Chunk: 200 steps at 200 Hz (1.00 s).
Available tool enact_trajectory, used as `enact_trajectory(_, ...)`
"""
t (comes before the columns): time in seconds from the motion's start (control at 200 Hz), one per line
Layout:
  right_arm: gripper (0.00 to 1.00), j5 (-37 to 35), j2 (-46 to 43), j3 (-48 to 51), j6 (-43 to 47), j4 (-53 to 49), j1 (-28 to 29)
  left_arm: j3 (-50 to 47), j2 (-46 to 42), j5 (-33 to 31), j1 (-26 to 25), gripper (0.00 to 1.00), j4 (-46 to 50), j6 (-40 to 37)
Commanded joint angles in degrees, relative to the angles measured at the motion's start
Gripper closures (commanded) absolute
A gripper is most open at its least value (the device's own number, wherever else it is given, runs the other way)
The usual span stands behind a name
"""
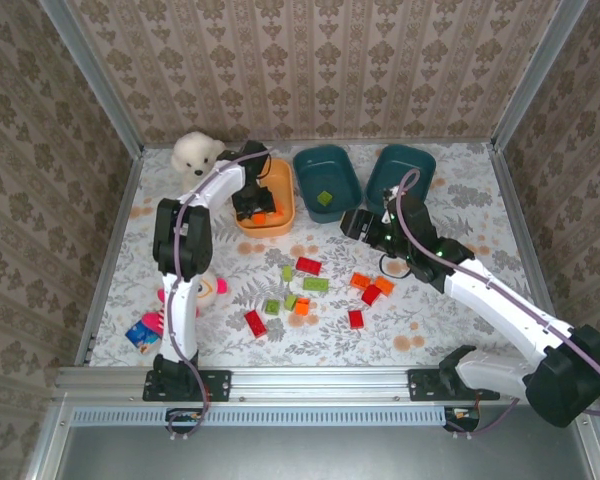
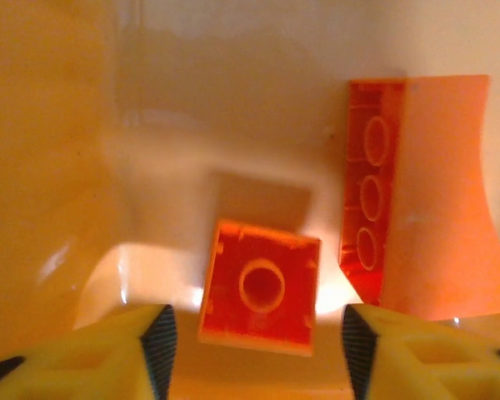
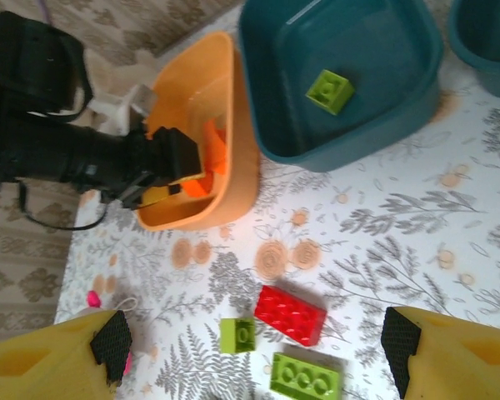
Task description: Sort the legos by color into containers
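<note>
My left gripper (image 2: 254,350) is open down inside the orange tub (image 1: 280,190). A small orange brick (image 2: 261,287) lies underside up between its fingers, touching neither. A longer orange brick (image 2: 417,221) stands to its right. My right gripper (image 3: 254,346) hangs open above the table over a red brick (image 3: 290,315), a small green brick (image 3: 237,335) and a long green brick (image 3: 305,377). One green brick (image 3: 330,90) lies in the middle teal tub (image 1: 326,165). The other teal tub (image 1: 400,172) is at the right. Several red, orange and green bricks (image 1: 310,295) are scattered mid-table.
A white plush dog (image 1: 195,155) sits to the left of the orange tub at the back left. A pink-and-yellow plush toy (image 1: 208,288) and a small blue-and-red item (image 1: 143,335) lie by the left arm. Papered walls close in the table's sides and back.
</note>
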<state>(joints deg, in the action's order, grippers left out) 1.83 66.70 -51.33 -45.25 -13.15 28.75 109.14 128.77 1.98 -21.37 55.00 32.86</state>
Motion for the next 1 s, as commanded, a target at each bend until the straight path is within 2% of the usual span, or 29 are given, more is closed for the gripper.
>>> enact_trajectory(0.0, 0.18, -0.25, 2.05, -1.58, -1.80, -7.21, -1.64, 2.46, -0.80, 2.16, 0.22, 0.35, 2.87, -0.61)
enact_trajectory(0.11, 0.18, 0.00, 3.24, -1.58, -4.22, -11.23, -2.63, 2.92, -4.04, 2.46, 0.12, 0.29, 2.92, -0.66)
enact_trajectory(0.2, 0.19, -2.23, 3.65, -1.54, -7.02, -17.25, -2.97, -0.28, -10.58, 3.29, -1.00, 0.23, -0.55, -2.38)
enact_trajectory(0.25, 0.19, -2.09, 4.21, -0.91, -9.03, -20.85, -3.32, -4.04, -15.11, 4.61, -2.17, 0.15, -4.32, -4.39)
enact_trajectory(0.305, 0.20, -0.87, 5.31, -0.22, -11.96, -24.17, -4.02, -9.88, -20.29, 9.00, -3.34, 0.01, -10.47, -6.73)
enact_trajectory(0.44, 0.24, 4.45, 8.49, 0.81, -15.82, -26.72, -4.42, -25.10, -31.16, 24.13, -4.38, 0.00, -25.38, -7.71)
enact_trajectory(0.52, 0.26, 6.53, 9.57, 1.80, -18.38, -27.25, -4.10, -31.58, -35.34, 31.06, -4.39, 0.00, -29.05, -7.24)
enact_trajectory(0.58, 0.27, 7.78, 10.36, 2.84, -20.12, -27.25, -3.74, -36.00, -37.93, 34.05, -7.22, 0.00, -30.38, -6.66)
enact_trajectory(0.725, 0.34, 11.37, 12.58, 5.53, -21.50, -23.95, -3.32, -47.19, -46.18, 33.59, -10.73, 0.01, -32.94, -3.39)
enact_trajectory(0.84, 0.35, 11.03, 15.54, 6.02, -21.62, -22.84, -2.31, -55.65, -52.66, 32.09, -11.86, 0.01, -37.29, 1.74)
enact_trajectory(0.995, 0.39, 10.07, 17.69, 6.63, -21.06, -21.90, -2.05, -60.58, -57.14, 30.41, -12.90, 0.01, -38.57, 4.30)
